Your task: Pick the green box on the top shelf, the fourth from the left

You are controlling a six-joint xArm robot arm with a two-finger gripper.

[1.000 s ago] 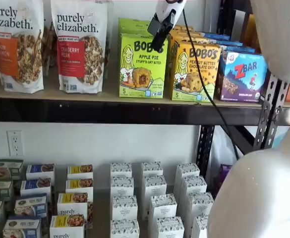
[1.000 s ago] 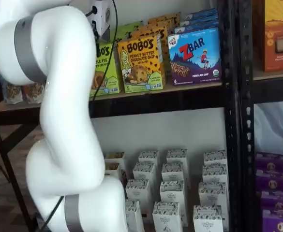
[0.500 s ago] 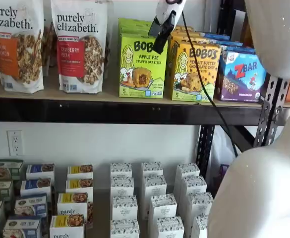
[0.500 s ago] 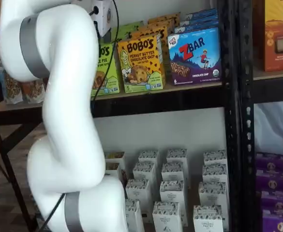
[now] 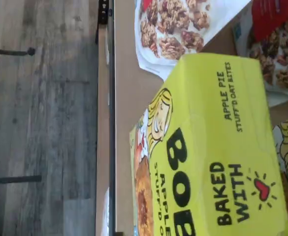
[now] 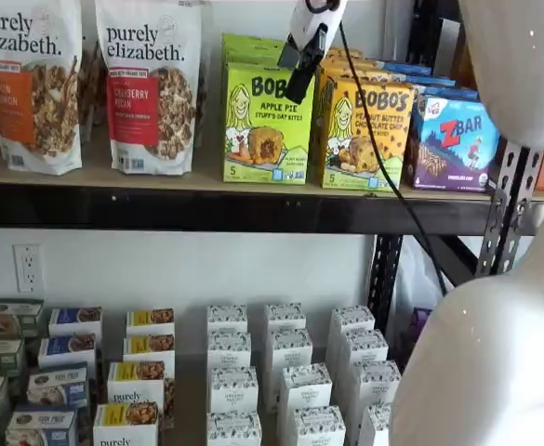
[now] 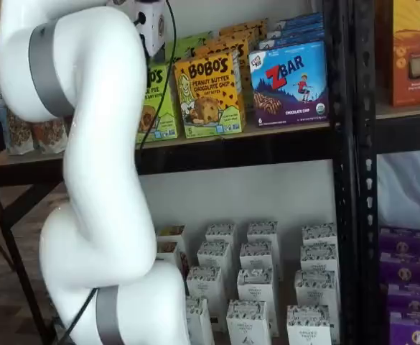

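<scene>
I see a white wall behind the top shelf, a tan board with a black front rail, where the green box stands upright at the front edge between a granola bag on one side and the yellow-orange box just beside it on the other. In a shelf view the gripper hangs over the green box's upper right corner with its black fingers side-on; I take the jaws as spread wide and holding nothing, while the arm hides most of the green box in the other. The wrist view shows the green box's top panel, two granola bags beside it and open wood floor beyond the shelf rail; along the shelf front I count two granola bags, one green box, one yellow-orange box and one blue box.
</scene>
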